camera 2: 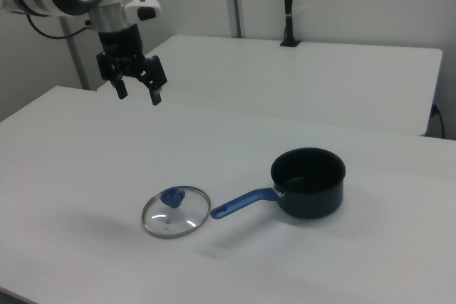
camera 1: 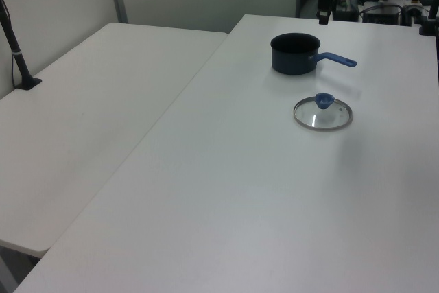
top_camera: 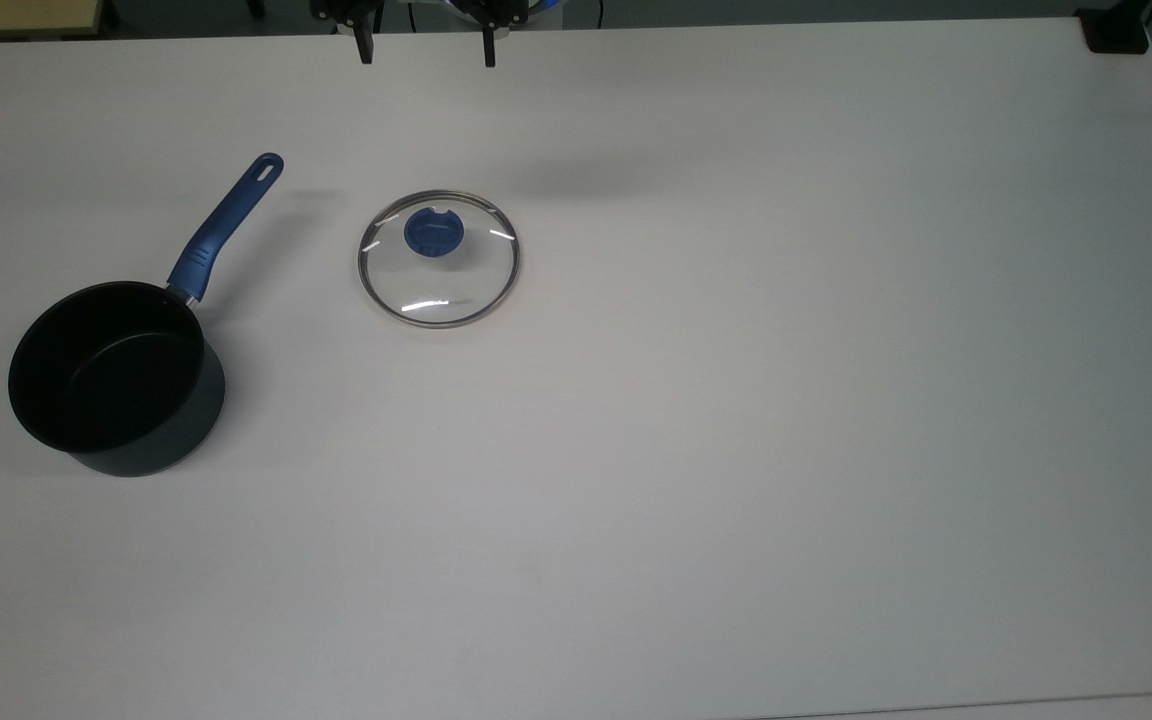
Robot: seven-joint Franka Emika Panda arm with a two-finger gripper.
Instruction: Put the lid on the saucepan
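Fingers spread wide, empty, the gripper (camera 2: 139, 94) hangs high above the table (top_camera: 736, 450), well apart from the glass lid (top_camera: 438, 258). Lid lies flat beside the saucepan (top_camera: 116, 378), near its blue handle (top_camera: 226, 226); reaching looks like the step in hand, and the next move calls for descending squarely over the lid's blue knob (top_camera: 432, 232).

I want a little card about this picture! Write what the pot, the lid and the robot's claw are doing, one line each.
pot: saucepan sits upright on the white table, open, nothing inside, blue handle pointing toward the lid
lid: lid lies flat on the table beside the pot, apart from it, blue knob facing up
claw: gripper is open, holding nothing, up in the air above the table, away from both lid and pot
job so far: lid not on the pot yet
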